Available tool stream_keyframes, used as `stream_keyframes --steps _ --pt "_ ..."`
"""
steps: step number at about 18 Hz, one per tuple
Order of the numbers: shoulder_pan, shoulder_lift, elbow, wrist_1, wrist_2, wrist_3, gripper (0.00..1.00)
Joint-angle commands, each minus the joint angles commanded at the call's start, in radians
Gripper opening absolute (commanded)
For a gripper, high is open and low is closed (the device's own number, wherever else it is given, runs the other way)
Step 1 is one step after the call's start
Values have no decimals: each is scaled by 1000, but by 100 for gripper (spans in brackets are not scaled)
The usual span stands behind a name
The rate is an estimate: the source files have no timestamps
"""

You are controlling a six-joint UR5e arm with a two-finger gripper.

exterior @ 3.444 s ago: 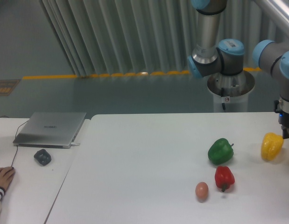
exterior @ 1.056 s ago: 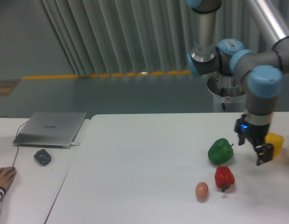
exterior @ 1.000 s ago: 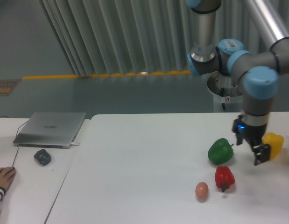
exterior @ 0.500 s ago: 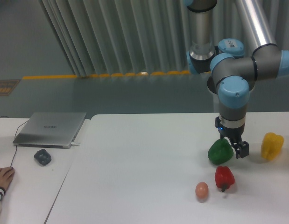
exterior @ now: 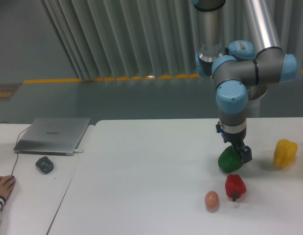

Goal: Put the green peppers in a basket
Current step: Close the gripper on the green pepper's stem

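Hovering gripper (exterior: 238,152) over green pepper (exterior: 228,160), jaw spread unclear | pepper on table (exterior: 141,171), just above red pepper (exterior: 235,186) | likely light, firm, glossy-slick; grip across blocky shoulders, not stem | no basket in view

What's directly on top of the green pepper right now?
The tool sits over the green pepper, covering its top and stem. One dark finger shows at the pepper's right side; the other is hidden, so contact and grip cannot be judged.
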Motion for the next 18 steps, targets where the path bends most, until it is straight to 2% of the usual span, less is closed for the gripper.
stream_keyframes --steps 4,8,18 --pt "-2 -8 -8 2 12 0 100" --pt "-37 -26 -6 3 90 -2 100" --pt "-48 -46 -2 5 98 -5 100"
